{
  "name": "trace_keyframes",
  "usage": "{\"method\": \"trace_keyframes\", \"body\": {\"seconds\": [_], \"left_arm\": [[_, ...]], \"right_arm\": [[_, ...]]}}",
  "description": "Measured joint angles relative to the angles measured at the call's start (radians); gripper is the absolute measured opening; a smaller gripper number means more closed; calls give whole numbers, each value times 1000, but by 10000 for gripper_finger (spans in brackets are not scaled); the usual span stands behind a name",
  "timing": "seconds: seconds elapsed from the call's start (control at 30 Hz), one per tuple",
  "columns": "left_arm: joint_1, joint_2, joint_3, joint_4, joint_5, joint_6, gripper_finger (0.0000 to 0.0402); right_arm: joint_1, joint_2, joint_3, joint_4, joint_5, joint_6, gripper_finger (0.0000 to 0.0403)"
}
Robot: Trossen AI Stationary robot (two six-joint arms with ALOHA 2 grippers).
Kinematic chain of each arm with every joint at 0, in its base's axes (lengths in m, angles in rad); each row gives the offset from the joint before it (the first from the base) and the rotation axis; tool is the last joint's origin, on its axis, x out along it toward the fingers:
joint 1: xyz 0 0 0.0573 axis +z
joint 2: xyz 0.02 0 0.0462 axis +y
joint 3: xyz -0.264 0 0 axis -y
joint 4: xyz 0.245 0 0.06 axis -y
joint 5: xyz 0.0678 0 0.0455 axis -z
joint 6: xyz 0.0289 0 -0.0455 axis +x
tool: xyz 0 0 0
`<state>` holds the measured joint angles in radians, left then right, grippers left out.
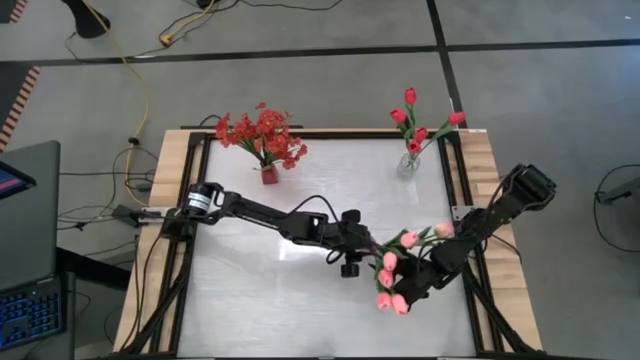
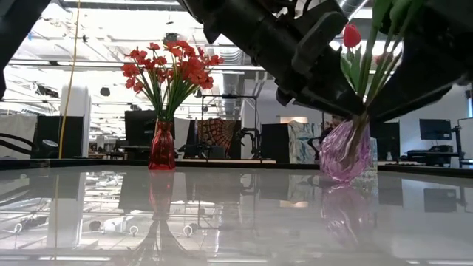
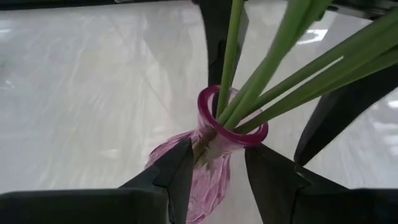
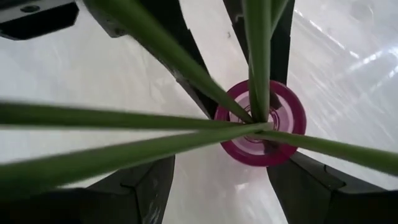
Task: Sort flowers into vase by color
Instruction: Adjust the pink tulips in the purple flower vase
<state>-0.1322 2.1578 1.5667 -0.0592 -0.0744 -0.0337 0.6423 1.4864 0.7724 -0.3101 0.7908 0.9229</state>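
Big open workshop behind the table in the low view: bright ceiling lights along the top, dark monitors [image 2: 140,127] along the middle, a patterned cloth [image 2: 216,134] near centre. From above, grey floor [image 1: 560,100] all round, a yellow cable [image 1: 135,70] trailing down the upper left, a laptop [image 1: 25,210] at the left edge.

The table [image 1: 300,190] fills the middle, glossy white in a wooden frame, mirroring the vases and the lights.

My two arms meet at the lower right of the tabletop. My left gripper [image 3: 217,155] is clamped on the pink vase [image 2: 344,151], a finger pressed to each side just under the rim; the vase stands on the surface. My right gripper [image 4: 222,162] hangs over the same vase, fingers wide apart, green stems running between them, gripping nothing.

The pink tulips [image 1: 392,270] sit in that pink vase, blooms fanning out at lower right.

Upper left of the table: the red sprays [image 1: 262,132] in a red vase [image 2: 162,148].

Upper right: the red tulips [image 1: 415,115] in a clear vase [image 1: 408,165].
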Motion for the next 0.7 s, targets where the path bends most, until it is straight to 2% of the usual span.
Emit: {"method": "trace_keyframes", "body": {"seconds": [0.1, 0.23, 0.7], "left_arm": [[3, 3, 0, 20, 25, -29, 128], [3, 9, 0, 32, 36, -66, 128], [-1, 5, -1, 29, 45, -57, 128]], "right_arm": [[-15, -2, 47, -105, -35, 48, 276], [-25, -2, 91, -160, -60, 68, 276], [-14, -3, 122, -185, -100, 51, 276]]}}
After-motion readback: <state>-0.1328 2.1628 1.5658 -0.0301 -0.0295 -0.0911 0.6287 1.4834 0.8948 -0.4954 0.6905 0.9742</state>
